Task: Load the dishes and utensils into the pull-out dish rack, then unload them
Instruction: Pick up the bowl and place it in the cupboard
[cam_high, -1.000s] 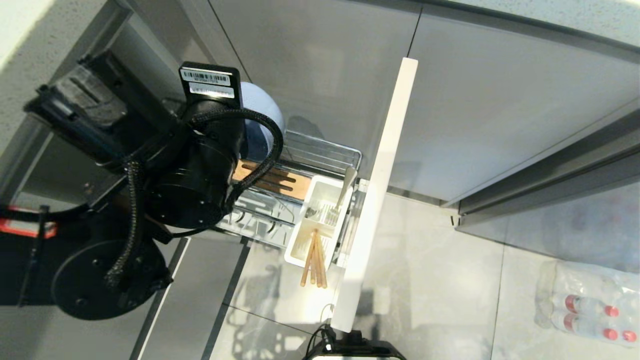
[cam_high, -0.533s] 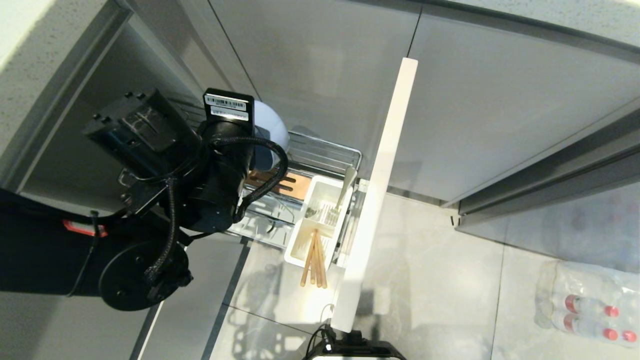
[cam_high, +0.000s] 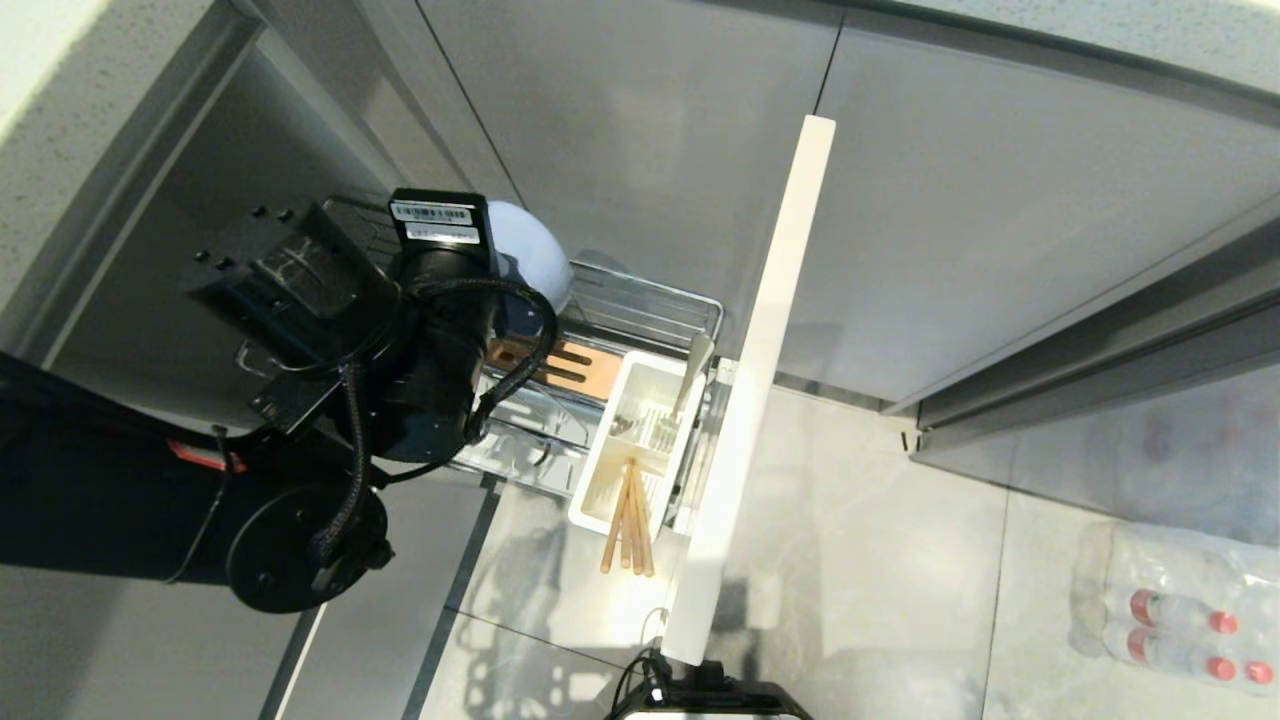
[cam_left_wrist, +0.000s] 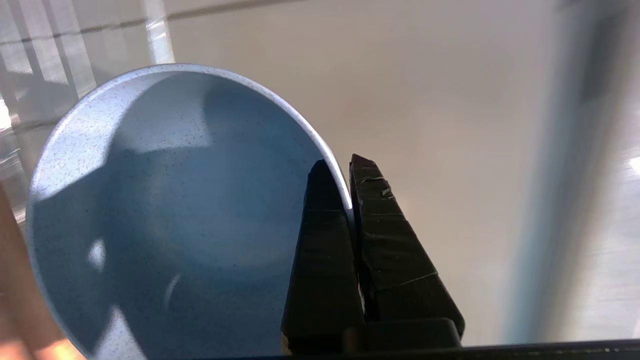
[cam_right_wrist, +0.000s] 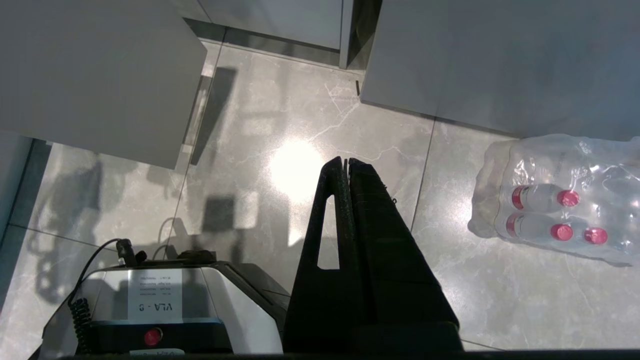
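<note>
Left gripper (cam_left_wrist: 345, 175) pinches the bowl (cam_left_wrist: 170, 210) by its rim, tilted on edge above the rack (cam_high: 640, 310), likely to slot between wires, while chopsticks (cam_high: 628, 520) sit in the caddy (cam_high: 640, 375)

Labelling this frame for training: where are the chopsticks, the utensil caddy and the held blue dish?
chopsticks (cam_high: 627, 525), head view, mid-shaft.
utensil caddy (cam_high: 628, 378), head view, white rim.
blue dish (cam_left_wrist: 165, 215), left wrist view, inner face.
</note>
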